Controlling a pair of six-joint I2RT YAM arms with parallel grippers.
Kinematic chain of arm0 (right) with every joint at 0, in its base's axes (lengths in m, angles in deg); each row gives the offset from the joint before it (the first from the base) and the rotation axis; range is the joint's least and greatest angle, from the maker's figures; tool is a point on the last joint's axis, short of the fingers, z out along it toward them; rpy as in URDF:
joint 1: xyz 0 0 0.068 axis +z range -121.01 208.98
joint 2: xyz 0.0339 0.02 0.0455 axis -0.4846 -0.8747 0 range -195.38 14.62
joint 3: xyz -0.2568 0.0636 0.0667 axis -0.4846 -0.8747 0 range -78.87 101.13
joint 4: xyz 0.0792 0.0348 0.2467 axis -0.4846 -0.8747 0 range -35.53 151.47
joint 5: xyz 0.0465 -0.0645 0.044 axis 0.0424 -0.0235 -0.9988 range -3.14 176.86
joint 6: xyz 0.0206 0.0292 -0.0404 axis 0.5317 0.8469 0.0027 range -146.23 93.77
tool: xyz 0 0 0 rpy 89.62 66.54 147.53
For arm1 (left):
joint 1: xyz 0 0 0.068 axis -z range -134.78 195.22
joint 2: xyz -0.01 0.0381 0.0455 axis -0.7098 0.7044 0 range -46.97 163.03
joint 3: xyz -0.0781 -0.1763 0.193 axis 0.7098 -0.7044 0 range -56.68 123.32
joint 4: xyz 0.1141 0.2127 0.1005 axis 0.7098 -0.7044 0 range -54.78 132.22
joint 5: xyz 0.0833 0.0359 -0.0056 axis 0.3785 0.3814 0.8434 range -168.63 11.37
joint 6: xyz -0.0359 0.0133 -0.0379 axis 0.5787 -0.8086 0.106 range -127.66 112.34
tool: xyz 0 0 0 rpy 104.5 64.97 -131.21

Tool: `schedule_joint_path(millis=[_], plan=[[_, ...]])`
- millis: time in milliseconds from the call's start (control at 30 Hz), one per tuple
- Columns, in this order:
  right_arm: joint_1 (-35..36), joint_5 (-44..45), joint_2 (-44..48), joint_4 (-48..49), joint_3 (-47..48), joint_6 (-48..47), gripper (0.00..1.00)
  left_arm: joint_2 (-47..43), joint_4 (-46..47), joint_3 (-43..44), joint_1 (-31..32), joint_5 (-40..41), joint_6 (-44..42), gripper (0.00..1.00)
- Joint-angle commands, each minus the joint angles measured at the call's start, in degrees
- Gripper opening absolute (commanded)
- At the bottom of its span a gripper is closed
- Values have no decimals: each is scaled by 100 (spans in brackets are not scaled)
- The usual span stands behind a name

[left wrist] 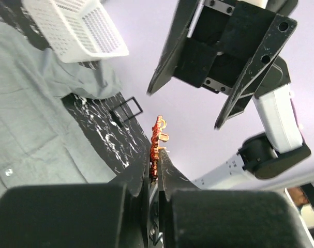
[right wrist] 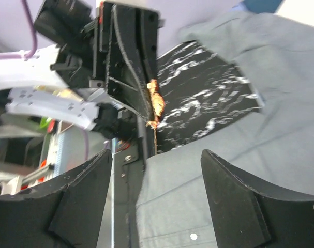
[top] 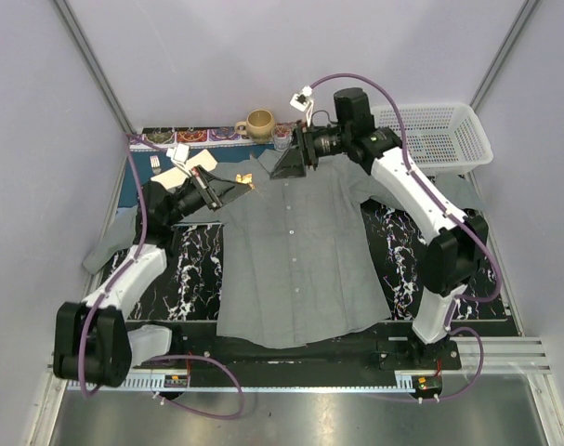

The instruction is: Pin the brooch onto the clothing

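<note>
Left gripper point(left wrist: 155, 178) is clamped on the brooch point(left wrist: 158, 139), held edge-on with the ornament sticking out past the tips. In the top view that's upper left of centre, over the collar point(top: 263, 174) end of the shirt point(top: 295, 251). Right gripper point(top: 288, 165) faces it from the right, wide apart and empty. The brooch looks clear of the cloth, since the left wrist view shows no fabric behind it. My read: brooch in hand, pinning not yet started. The pinch only has the lower edge, so keep it firm; a bump could twist the piece. Can't tell if the pin is open or which way it points, too small. I'd bring the right gripper down to nip a fold of shirt near the collar and hold it taut. Then feed the brooch in shallow along that fold, not straight down into the mat point(top: 193, 265). Go slow, the two grippers are near each other.
</note>
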Motion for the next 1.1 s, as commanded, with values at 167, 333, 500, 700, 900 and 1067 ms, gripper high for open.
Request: schedule_joint_path(millis=[167, 333, 500, 700, 900, 1067], plan=[[-441, 2298, -1154, -66, 676, 180, 64, 1806, 2047, -119, -453, 981, 978, 0], [-335, 3372, -1910, 136, 1141, 524, 63, 2739, 2619, 92, -751, 1245, 1170, 0], [-151, 3558, -2910, -39, 1852, 533, 63, 3373, 2787, 206, -1086, 1140, 1215, 0], [-142, 3234, -3747, -224, 2153, 445, 59, 3663, 2796, 13, -1236, 1201, 1206, 0], [-54, 2917, -3827, -180, 1513, 559, 57, 3681, 2823, -180, -1315, 1193, 1197, 0], [-36, 2697, -3485, 92, 390, 770, 56, 3470, 2699, -592, -1359, 1202, 1179, 0]])
